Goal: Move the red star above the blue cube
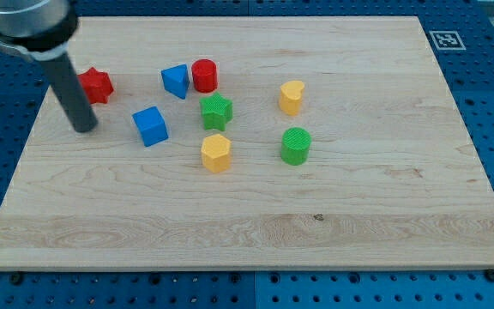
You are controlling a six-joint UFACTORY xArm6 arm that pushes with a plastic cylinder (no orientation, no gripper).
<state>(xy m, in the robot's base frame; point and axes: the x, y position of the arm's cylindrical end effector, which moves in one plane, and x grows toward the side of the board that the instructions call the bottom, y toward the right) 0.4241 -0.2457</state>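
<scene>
The wooden board (256, 232) fills most of what we see, lying on a blue perforated table (487, 77). Our arm enters from the view's top left corner and runs down as a straight dark rod, leaning slightly toward the view's right; my tip (85, 129) rests on the board near its left edge. We have no fingers here, only this rod, so nothing is pinched or held.

The red star (96, 84) sits just beside the rod on its right, above my tip, and we cannot tell whether they touch. The blue cube (151, 126) lies to the right of my tip, apart from it.

Further right stand a blue triangular block (177, 81), a red cylinder (204, 75), a green star (216, 111), a green cylinder (296, 145), a yellow hexagonal block (216, 153) and a yellow heart (292, 97).
</scene>
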